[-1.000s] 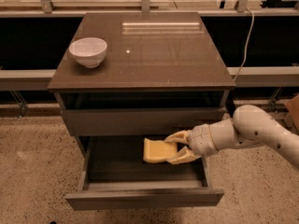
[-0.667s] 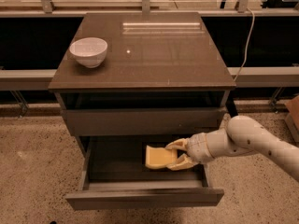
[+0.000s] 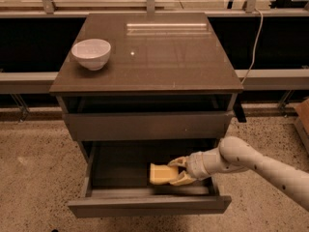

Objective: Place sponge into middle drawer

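Sponge of pale yellow foam with wavy edges (image 3: 159, 174) is inside the pulled-out, dark grey-brown middle drawer (image 3: 145, 205), toward its right side. You can see the yellowish two-finger gripper (image 3: 173, 172) reaching in from the right, clamped on the sponge's right end.

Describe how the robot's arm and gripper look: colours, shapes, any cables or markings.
The arm is smooth white, made of rounded tubular segments with a bulbous joint, narrowing to a short white wrist. The gripper, inside the open middle drawer and shut on the sponge, has two curved yellowish-tan fingers. No cables show.
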`<state>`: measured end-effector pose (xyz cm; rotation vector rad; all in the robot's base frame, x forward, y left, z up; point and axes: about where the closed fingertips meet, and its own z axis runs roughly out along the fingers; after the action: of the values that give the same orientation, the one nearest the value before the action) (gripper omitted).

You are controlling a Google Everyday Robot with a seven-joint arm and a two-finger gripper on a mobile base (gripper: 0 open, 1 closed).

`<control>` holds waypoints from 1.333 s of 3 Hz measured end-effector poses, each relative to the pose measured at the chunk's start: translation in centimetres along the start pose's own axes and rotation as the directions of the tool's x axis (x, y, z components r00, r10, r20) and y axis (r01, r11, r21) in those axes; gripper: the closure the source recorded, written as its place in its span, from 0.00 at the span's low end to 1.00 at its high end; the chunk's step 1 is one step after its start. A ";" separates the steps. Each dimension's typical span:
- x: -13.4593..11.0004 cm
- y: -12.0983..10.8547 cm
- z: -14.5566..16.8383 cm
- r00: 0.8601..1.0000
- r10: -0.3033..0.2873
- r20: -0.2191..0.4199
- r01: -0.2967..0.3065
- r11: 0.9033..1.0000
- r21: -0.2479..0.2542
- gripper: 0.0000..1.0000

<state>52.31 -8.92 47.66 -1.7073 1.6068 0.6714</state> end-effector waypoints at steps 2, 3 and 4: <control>3.1 -1.5 2.7 0.999 0.019 0.033 -0.020 0.999 0.036 1.00; 2.6 -2.1 2.1 0.991 0.029 0.134 -0.038 0.997 0.063 0.73; 2.6 -1.9 2.4 0.992 0.028 0.126 -0.036 0.998 0.057 0.50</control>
<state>54.69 -8.73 44.45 -1.5682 1.5544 0.7246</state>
